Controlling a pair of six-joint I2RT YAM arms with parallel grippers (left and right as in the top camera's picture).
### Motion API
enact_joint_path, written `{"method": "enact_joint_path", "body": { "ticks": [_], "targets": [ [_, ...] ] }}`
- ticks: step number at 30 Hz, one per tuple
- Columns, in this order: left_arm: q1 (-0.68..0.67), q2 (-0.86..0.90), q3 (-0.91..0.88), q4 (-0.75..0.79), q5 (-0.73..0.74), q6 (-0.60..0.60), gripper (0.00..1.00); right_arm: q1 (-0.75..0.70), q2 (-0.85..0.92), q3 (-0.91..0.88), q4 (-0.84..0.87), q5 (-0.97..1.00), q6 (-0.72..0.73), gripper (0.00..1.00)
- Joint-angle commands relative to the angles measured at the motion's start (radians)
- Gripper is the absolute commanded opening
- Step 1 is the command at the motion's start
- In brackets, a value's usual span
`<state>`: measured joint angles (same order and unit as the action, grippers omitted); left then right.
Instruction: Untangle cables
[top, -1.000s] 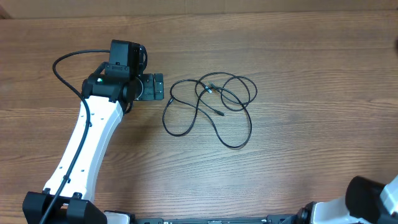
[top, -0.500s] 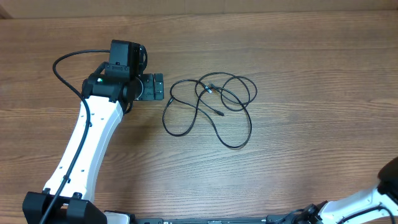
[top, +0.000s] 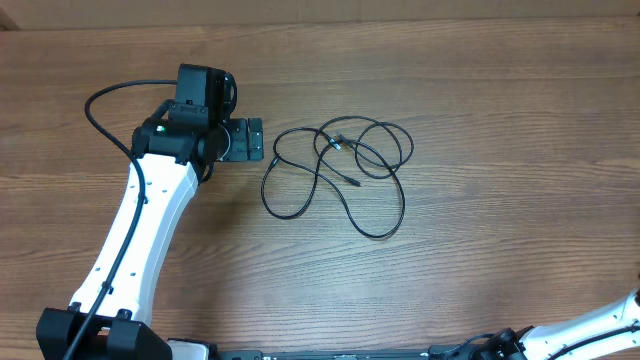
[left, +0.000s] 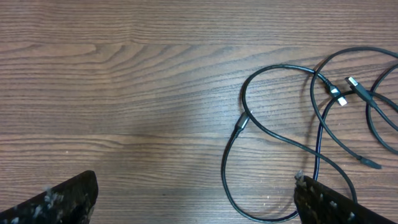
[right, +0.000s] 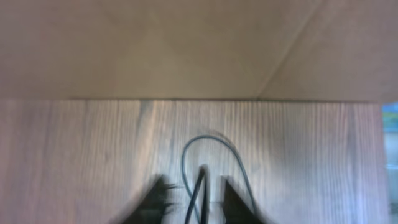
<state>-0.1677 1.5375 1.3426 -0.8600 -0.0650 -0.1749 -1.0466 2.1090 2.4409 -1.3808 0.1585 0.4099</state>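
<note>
A wooden bench seen from above, with a small tangle of thin black cables lying flat a little right of its middle; the left gripper sits just beside the tangle's left edge, apart from it. The cables look light, limp and slack, a few cords looped over one another; a large loop bulges out to the left, smaller loops cross in the middle and on the right, and one long loop hangs toward the near side. They should lift with almost no effort but will probably drag the whole bundle along, and a thin round cord may slip from a pinch. The best holds appear to be the outer left loop, which lies clear of the crossings, or one of the small plug ends, which are stiffer and give something to pull free.

Left jaws: spread as wide as they go, empty, touching nothing; the wrist view shows bare wood between them and the left loop just inside the right-hand finger. The right gripper is out of the overhead view at the far right; its own view is badly blurred, so I cannot tell how its jaws stand or whether they touch anything.
</note>
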Motion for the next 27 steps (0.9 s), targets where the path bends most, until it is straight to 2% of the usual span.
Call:
{"method": "enact_joint_path", "body": {
  "ticks": [1, 2, 5, 8, 13, 18, 23, 27],
  "targets": [
    [0.005, -0.014, 0.008, 0.004, -0.013, 0.021, 1.0, -0.003, -0.003, 0.0, -0.005, -0.007, 0.013, 0.55],
    [0.005, -0.013, 0.008, 0.004, -0.013, 0.021, 1.0, -0.003, -0.003, 0.0, -0.006, -0.008, 0.013, 0.64],
    [0.005, -0.014, 0.008, 0.004, -0.013, 0.021, 1.0, -0.003, -0.003, 0.0, -0.017, -0.076, 0.012, 0.8],
    [0.005, -0.013, 0.008, 0.004, -0.013, 0.021, 1.0, -0.003, -0.003, 0.0, -0.021, -0.159, -0.01, 0.86],
    [0.005, -0.014, 0.008, 0.004, -0.013, 0.021, 1.0, -0.001, -0.003, 0.0, -0.042, -0.365, -0.127, 0.99],
    [0.005, -0.014, 0.008, 0.004, -0.013, 0.021, 1.0, 0.018, -0.003, 0.0, -0.127, -0.529, -0.222, 1.0],
    [0.005, -0.014, 0.008, 0.004, -0.013, 0.021, 1.0, 0.097, -0.003, 0.0, -0.229, -0.545, -0.317, 1.0],
    [0.005, -0.013, 0.008, 0.004, -0.013, 0.021, 1.0, 0.18, -0.003, 0.0, -0.299, -0.546, -0.331, 1.0]
  ]
}}
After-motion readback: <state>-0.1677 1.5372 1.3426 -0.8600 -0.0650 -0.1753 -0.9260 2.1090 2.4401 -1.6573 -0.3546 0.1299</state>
